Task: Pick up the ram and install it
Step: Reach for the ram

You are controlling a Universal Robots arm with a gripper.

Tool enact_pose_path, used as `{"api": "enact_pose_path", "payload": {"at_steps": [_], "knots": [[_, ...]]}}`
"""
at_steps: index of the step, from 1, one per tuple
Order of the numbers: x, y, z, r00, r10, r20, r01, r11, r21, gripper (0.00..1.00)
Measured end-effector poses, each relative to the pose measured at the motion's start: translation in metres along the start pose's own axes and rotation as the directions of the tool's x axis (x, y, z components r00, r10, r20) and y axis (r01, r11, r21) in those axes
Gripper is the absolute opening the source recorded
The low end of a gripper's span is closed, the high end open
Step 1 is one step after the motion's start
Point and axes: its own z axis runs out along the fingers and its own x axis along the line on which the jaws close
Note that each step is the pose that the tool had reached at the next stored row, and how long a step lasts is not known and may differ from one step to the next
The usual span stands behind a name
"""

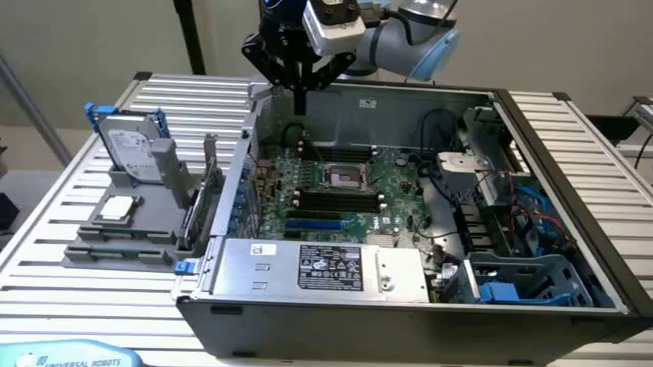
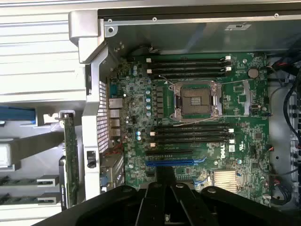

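Two rams lie in a grey holder outside the case: one green stick (image 2: 18,181) with a second (image 2: 18,198) beside it. My gripper (image 1: 299,109) hangs high over the case's back corner on the exterior view's left, away from the holder. Its black fingers (image 2: 164,175) meet at the tips with nothing between them. Below it lies the green motherboard (image 1: 393,191) with black memory slots (image 1: 337,200) beside the processor socket (image 1: 345,177). In the wrist view, slots run on both sides of the socket (image 2: 197,101): one bank (image 2: 188,66) and another (image 2: 193,134), all bare.
The grey holder (image 1: 112,248) also carries a hard drive (image 1: 133,145), a silver processor chip (image 1: 118,206) and an upright expansion card (image 2: 70,160). A power supply (image 1: 316,267) fills the case front. Cables and a blue drive cage (image 1: 521,283) crowd the exterior view's right.
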Motion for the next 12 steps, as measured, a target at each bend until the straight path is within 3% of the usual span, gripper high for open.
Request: {"api": "enact_pose_path", "payload": {"at_steps": [12], "knots": [[0.0, 0.0, 0.0, 1.0, 0.0, 0.0, 0.0, 1.0, 0.0, 0.11]]}}
